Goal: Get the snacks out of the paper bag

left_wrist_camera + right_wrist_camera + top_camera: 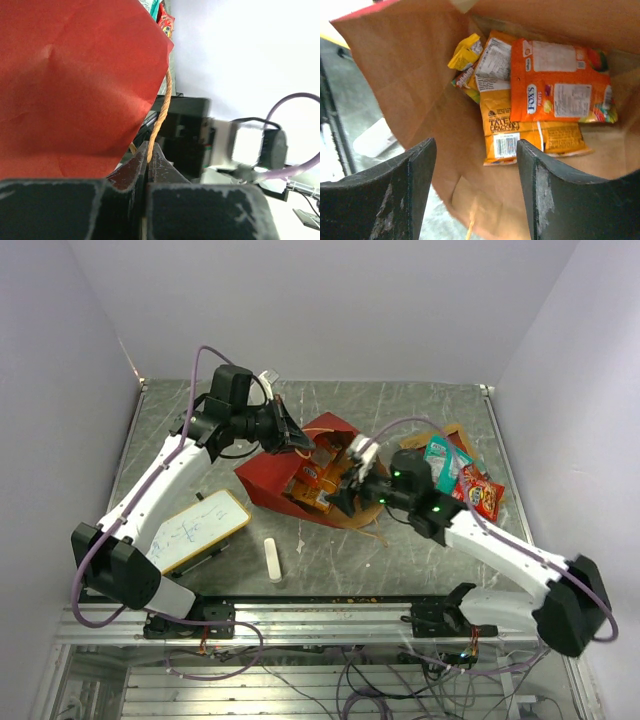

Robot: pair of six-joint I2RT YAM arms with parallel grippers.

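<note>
The paper bag [275, 480], red outside and kraft brown inside [405, 75], lies on its side with its mouth facing right. My left gripper [148, 154] is shut on the bag's twisted tan handle [163, 112], holding the upper edge up [300, 440]. At the bag's mouth my right gripper [345, 490] is open with nothing between its fingers [476, 150]. Inside lie an orange Fox's packet [560, 90], a yellow-orange cracker packet [520, 132] under it, and a small yellow packet [465, 52]. A teal packet [440, 462] and a red packet [480, 495] lie outside to the right.
A white whiteboard [195, 530] lies at the left beside the left arm. A small white eraser bar [272, 560] stands near the front edge. The table's grey walls close in the back and both sides.
</note>
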